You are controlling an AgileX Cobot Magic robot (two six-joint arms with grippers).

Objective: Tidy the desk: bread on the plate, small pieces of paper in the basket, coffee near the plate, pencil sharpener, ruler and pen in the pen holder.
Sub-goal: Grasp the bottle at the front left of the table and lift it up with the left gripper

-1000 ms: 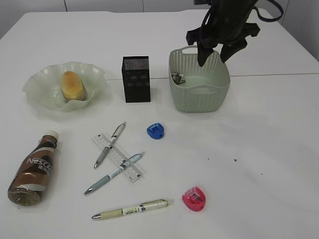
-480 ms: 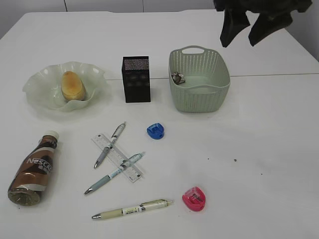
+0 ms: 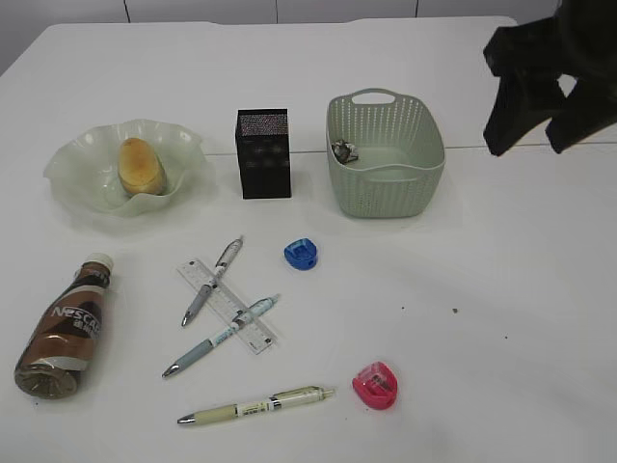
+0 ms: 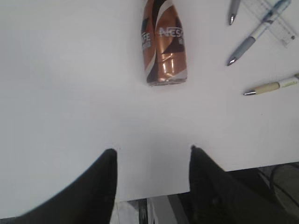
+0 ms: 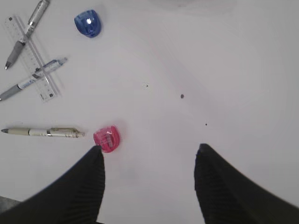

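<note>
Right gripper (image 3: 535,123) has pulled away from above the basket (image 3: 386,183), now right of it, fingers spread, empty. Crumpled paper (image 3: 343,150) lies inside the basket: paper step looks done. Left gripper (image 4: 152,156) spread, empty. Sharpeners, pens, ruler, coffee remain.

- The white surface (image 3: 521,289) fills nearly the whole exterior view, evenly lit.
- A seam crosses it.
- Behind its far edge stand pale grey wall panels (image 3: 202,10).
</note>
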